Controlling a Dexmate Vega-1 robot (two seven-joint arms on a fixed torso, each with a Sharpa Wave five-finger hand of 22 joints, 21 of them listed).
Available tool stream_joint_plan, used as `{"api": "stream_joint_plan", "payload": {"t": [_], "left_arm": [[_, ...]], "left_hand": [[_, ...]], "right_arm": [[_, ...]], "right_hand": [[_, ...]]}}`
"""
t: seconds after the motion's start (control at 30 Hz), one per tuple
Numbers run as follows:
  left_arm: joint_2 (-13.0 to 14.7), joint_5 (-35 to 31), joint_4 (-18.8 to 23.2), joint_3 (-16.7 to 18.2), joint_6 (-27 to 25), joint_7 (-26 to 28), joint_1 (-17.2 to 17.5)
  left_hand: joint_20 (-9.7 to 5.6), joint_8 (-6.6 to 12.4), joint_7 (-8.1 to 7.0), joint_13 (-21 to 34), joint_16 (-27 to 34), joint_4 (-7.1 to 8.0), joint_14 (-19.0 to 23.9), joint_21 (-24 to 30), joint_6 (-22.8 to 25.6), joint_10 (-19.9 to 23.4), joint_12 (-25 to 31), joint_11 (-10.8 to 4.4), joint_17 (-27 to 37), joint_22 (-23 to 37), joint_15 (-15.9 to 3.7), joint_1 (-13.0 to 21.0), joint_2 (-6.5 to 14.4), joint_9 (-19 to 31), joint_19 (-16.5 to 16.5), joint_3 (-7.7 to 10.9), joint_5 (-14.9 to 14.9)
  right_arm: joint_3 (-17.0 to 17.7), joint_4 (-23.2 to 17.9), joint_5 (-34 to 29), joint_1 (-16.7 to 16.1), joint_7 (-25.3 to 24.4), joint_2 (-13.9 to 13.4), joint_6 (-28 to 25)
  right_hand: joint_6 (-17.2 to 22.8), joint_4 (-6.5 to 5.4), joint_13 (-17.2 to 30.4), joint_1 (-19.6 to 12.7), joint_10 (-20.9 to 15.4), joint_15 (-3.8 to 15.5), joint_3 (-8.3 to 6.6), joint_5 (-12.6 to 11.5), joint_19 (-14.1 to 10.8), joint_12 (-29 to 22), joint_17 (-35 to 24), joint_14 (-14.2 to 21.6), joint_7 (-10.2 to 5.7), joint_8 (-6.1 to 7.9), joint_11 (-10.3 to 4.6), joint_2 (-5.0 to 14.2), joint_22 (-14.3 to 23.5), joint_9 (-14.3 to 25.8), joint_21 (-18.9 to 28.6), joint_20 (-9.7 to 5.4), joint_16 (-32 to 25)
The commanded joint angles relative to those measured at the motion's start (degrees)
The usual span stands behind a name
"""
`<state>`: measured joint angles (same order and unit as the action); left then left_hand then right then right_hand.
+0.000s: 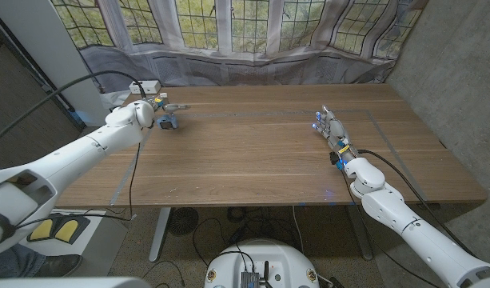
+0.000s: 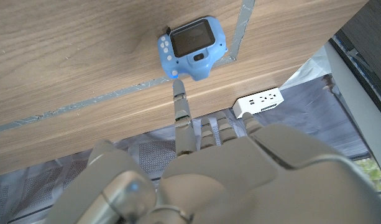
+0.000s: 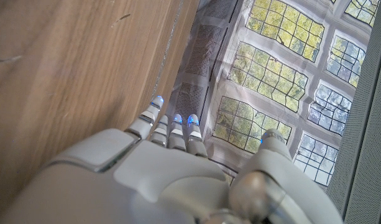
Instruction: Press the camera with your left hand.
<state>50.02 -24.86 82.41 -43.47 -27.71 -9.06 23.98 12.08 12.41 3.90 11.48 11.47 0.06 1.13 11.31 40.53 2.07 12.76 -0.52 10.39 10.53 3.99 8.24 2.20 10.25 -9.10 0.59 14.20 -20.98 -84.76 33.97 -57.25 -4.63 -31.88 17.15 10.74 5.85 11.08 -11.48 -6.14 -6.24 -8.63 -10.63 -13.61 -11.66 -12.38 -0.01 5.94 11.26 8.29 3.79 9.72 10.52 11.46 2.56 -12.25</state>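
So the left hand (image 2: 209, 168) has one finger (image 2: 181, 112) stuck straight out and the rest curled back toward the palm, nothing held. In the left wrist view that fingertip sits right at the edge of the little blue camera (image 2: 191, 48), up in the top middle of the frame. Looks like it's touching or a hair off; I honestly can't tell which. The camera lies screen-up on the wooden table (image 2: 72, 56), its long side running across the line of the finger, so the finger points square at one long edge, not at an end. In the head view the left hand (image 1: 141, 114) is in the upper left of the frame with the camera (image 1: 166, 122) just below it, near the far edge of the table. My read: the camera is dead ahead of the fingertip, so the press only needs a short push along the way the finger already points. There's a white power strip (image 2: 258, 102) just past the table edge, apart from the camera. The right hand (image 1: 332, 128) is way over at right of centre, fingers loosely apart with nothing in them, well apart from the camera, so the left is clearly the nearer one.
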Motion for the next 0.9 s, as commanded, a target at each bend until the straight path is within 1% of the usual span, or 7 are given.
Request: {"api": "stream_joint_plan", "payload": {"t": [0.03, 0.33, 0.43, 0.9], "left_arm": [[-0.12, -0.06, -0.01, -0.11, -0.10, 0.17, 0.28], [0.30, 0.28, 0.73, 0.34, -0.82, 0.29, 0.91], [0.48, 0.47, 0.75, 0.43, -0.32, 0.44, 1.08], [0.15, 0.89, 0.38, 0.27, -0.93, 0.56, 1.40]], "left_hand": [[0.00, 0.25, -0.02, -0.02, 0.28, -0.02, 0.56, 0.50, 0.65, 0.61, 0.31, 0.11, 0.18, 0.18, 0.14, 0.49, 0.66, 0.21, 0.35, 0.59, 0.34], [0.02, 0.24, -0.12, -0.02, 0.34, -0.11, 1.07, 0.56, 1.09, 0.97, 0.42, 0.05, 0.17, 0.19, 0.21, 0.79, 0.90, 0.23, 0.57, 0.69, 0.30], [0.02, 0.23, -0.07, -0.03, 0.34, -0.13, 1.15, 0.58, 1.20, 0.99, 0.41, 0.03, 0.17, 0.19, 0.22, 0.88, 0.96, 0.24, 0.64, 0.72, 0.28], [0.06, 0.15, -0.06, -0.03, 0.37, -0.26, 1.71, 0.61, 1.58, 1.17, 0.42, 0.02, 0.17, 0.19, 0.34, 1.26, 1.22, 0.25, 0.81, 0.83, 0.19]], "right_arm": [[0.03, -0.06, 0.00, -0.11, -0.30, 0.23, 0.01], [-0.09, 0.46, 0.07, 0.08, 0.03, 0.46, 0.25], [-0.09, 0.48, 0.16, 0.14, 0.03, 0.51, 0.18], [0.02, 0.20, -0.02, 0.07, -0.18, 0.37, 0.25]], "right_hand": [[0.53, 0.15, 0.06, 0.43, -0.18, -0.46, -0.13, -0.34, -0.15, 0.08, -0.16, -0.07, -0.32, 0.01, 0.27, -0.10, 0.25, 0.26, -0.22, 0.40, 0.24], [0.57, 0.15, 0.06, 0.44, -0.12, -0.46, -0.14, -0.34, -0.13, 0.11, -0.16, -0.02, -0.27, 0.01, 0.21, -0.08, 0.25, 0.26, -0.23, 0.38, 0.23], [0.58, 0.15, 0.06, 0.46, -0.22, -0.45, -0.13, -0.34, -0.13, 0.07, -0.16, 0.01, -0.28, 0.01, 0.19, -0.09, 0.25, 0.26, -0.23, 0.39, 0.22], [0.58, 0.16, 0.07, 0.49, -0.16, -0.47, -0.13, -0.34, -0.11, 0.10, -0.17, 0.00, -0.32, -0.01, 0.16, -0.09, 0.25, 0.27, -0.23, 0.45, 0.23]]}}
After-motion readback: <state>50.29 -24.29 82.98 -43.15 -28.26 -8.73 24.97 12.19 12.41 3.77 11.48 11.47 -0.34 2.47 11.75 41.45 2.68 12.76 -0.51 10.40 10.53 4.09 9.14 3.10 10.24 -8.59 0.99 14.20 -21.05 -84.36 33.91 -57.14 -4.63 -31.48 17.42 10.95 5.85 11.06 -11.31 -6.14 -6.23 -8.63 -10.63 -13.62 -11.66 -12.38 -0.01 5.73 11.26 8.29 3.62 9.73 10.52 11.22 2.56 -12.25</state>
